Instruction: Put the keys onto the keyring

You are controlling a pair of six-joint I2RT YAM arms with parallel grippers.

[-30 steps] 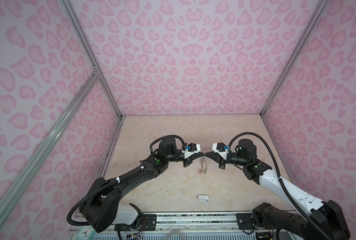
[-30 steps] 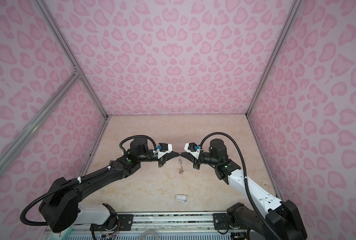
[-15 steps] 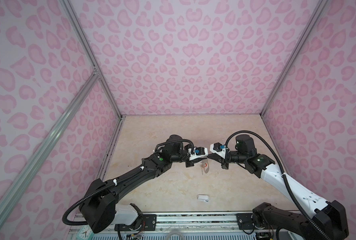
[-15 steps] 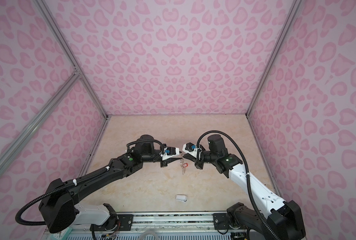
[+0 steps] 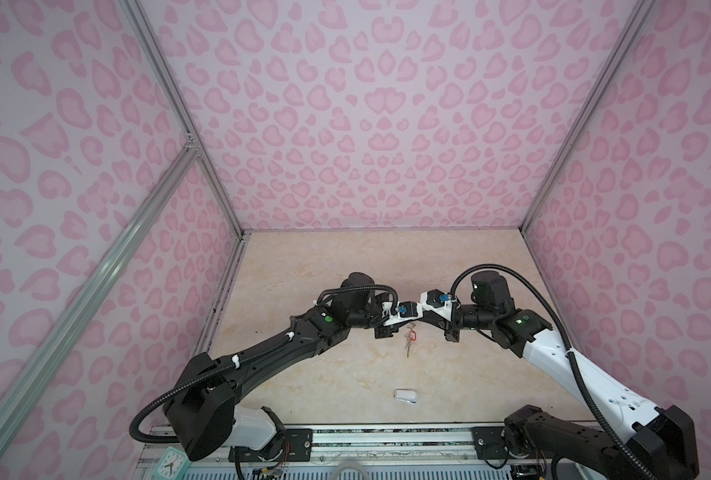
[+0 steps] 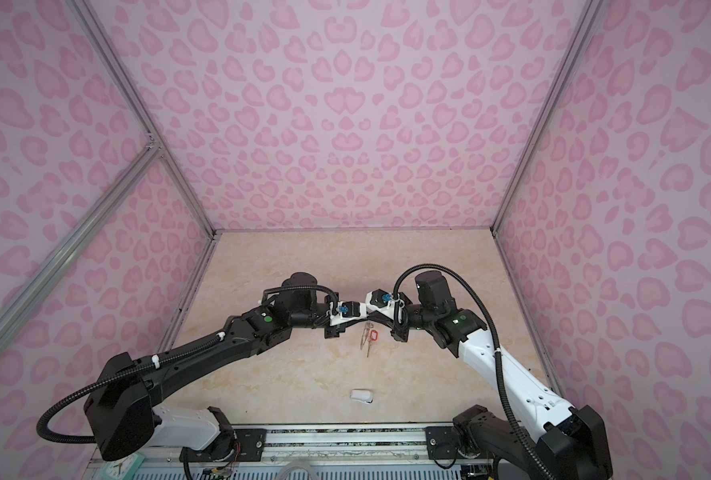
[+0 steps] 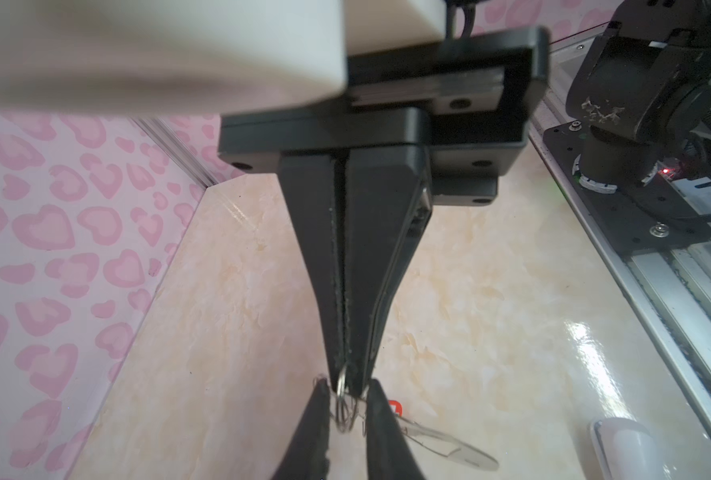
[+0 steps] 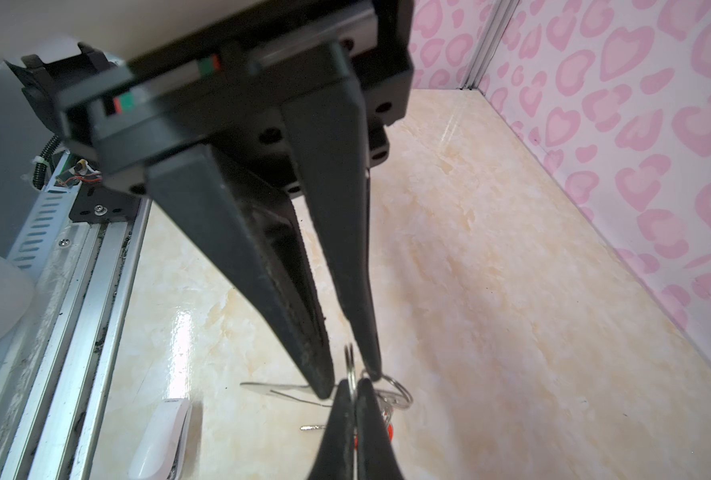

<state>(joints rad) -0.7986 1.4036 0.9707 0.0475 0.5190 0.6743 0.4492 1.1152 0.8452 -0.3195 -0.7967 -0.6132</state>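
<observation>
- Left wrist view: left gripper [image 7: 344,373] is open around a wire ring [image 7: 339,385].
- Right gripper [image 7: 347,391], jaws barely parted, grips keyring [image 7: 347,411].
- Red tag [image 7: 395,408] just beside.

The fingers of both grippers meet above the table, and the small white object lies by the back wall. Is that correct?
No: the small white object lies by the front rail, not at the back, as both top views show. The rest holds.

Too small in both top views to tell keys [image 6: 368,351] from keyring [image 6: 363,334]. Mostly hidden behind left end effector [image 7: 346,395]: orange tag [image 7: 395,409]. Cut off by picture edge in both wrist views: white rounded object [image 7: 624,451].
</observation>
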